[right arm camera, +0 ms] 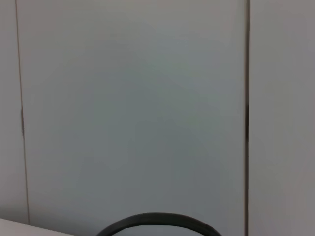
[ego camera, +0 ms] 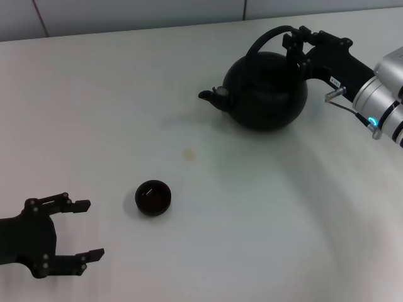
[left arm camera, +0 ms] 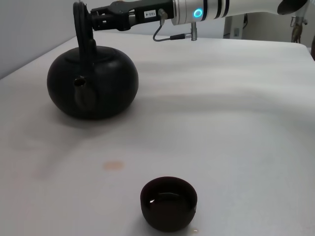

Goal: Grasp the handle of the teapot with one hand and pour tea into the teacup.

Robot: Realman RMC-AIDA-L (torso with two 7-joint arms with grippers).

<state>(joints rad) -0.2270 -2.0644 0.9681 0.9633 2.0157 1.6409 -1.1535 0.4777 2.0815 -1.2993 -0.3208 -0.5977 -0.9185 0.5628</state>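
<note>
Counted: one teapot [ego camera: 267, 91], one teacup [ego camera: 153, 197], two grippers. No other objects, only a small brownish stain [ego camera: 188, 153] on the surface between teapot and cup.

Surface: a plain white table [ego camera: 252, 226]. Behind it a pale wall with thin dark vertical seams is seen [right arm camera: 157, 98]. In the left wrist view, a further part of the room is visible past the table's far edge, too indistinct to identify.

Teapot is placed upright on the table, far side, toward the robot's right, spout [ego camera: 211, 94] pointed to the robot's left. Teacup is placed well apart from it, nearer the robot and to the left; dark liquid is seen inside in the left wrist view [left arm camera: 169, 196].

Right gripper [ego camera: 295, 45] is positioned at the handle [ego camera: 267, 39], at the top of the arch on its right side. Fingers are clamped around the handle. Teapot base is resting on the table.

Left gripper [ego camera: 88, 229] is held low near the table's near-left edge, close to the teacup but not touching. Fingers are spread wide; nothing is held.
</note>
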